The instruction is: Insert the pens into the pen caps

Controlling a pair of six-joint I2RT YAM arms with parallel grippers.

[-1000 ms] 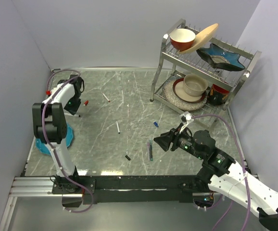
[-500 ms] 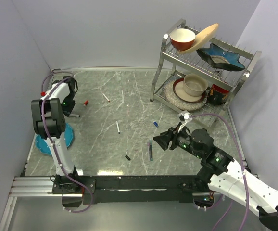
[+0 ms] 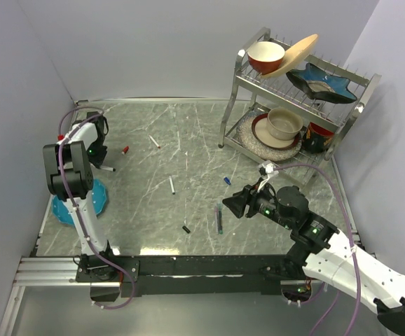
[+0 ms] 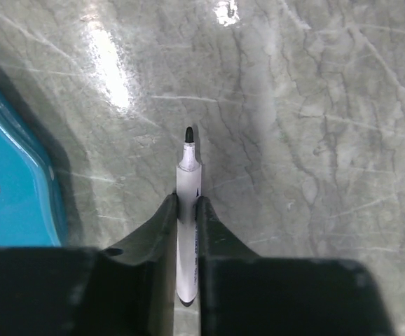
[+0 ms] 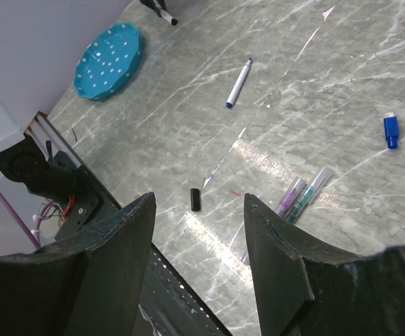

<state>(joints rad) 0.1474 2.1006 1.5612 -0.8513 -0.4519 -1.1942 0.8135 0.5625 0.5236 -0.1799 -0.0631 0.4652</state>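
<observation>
My left gripper [image 4: 186, 201] pinching black-tipped white pen [image 4: 186, 241], beside teal plate [image 4: 13, 189], far left of overhead view, my right gripper [image 5: 198, 199] spread wide above counter [image 5: 328, 70], black cap [image 5: 195, 199] lower centre

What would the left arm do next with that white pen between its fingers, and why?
Probably lift it slightly off the surface. The left gripper presses on both sides of the white, black-tipped pen, which lies flat on the grey marble table. The small black cap lies far away, near the front edge.
</observation>
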